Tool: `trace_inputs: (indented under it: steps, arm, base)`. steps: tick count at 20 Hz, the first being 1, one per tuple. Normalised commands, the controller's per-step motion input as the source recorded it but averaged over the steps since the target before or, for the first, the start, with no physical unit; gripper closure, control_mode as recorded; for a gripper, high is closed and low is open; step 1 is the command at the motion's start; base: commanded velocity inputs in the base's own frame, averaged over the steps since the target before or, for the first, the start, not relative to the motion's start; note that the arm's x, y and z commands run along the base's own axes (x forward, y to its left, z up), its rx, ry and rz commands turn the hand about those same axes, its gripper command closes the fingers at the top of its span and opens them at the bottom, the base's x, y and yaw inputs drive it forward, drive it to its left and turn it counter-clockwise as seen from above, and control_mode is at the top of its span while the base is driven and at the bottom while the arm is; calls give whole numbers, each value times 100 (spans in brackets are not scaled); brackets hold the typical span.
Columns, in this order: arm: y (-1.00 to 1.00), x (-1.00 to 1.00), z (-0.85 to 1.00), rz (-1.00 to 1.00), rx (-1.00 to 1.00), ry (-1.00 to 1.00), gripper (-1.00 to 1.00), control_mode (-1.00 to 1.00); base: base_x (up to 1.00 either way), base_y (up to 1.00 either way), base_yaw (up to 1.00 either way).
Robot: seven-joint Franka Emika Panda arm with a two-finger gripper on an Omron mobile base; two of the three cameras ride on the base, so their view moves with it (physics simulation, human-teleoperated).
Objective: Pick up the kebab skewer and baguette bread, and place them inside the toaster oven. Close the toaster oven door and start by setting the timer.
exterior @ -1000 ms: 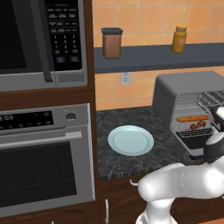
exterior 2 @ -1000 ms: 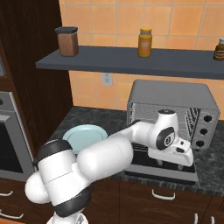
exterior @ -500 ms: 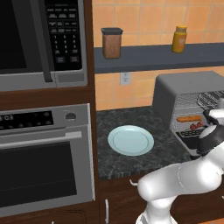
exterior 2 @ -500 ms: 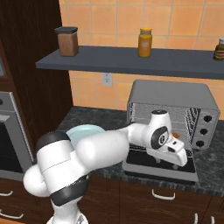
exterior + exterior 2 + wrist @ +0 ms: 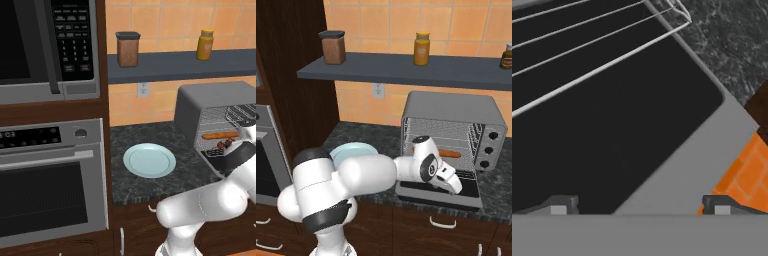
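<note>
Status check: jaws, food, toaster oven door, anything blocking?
Gripper over the toaster oven door, jaws open, empty. Baguette bread and kebab skewer inside toaster oven. Door down, not closed. Nothing blocking it.

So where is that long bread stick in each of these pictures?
Left base view: the bread stick lies on a rack inside the toaster oven, at the right edge.
Right base view: it pokes out behind the arm, mid-oven.
Hand view: not in it.
Shared landmark: the oven's open door.
</note>
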Motion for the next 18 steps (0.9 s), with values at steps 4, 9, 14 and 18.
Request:
trace_inputs:
  steps: [4, 9, 14, 18]
  arm:
    - [1, 33, -13, -6, -14, -6, -100, -100]
    - [0, 27, -14, -6, -11, -5, -100, -100]
    - [0, 15, -11, -12, -4, -1, -100, -100]
    - [0, 28, 0, -23, 2, 0, -100, -100]
  base:
    - [0, 0, 0]
    - [0, 0, 0]
    - [0, 0, 0]
    - [0, 0, 0]
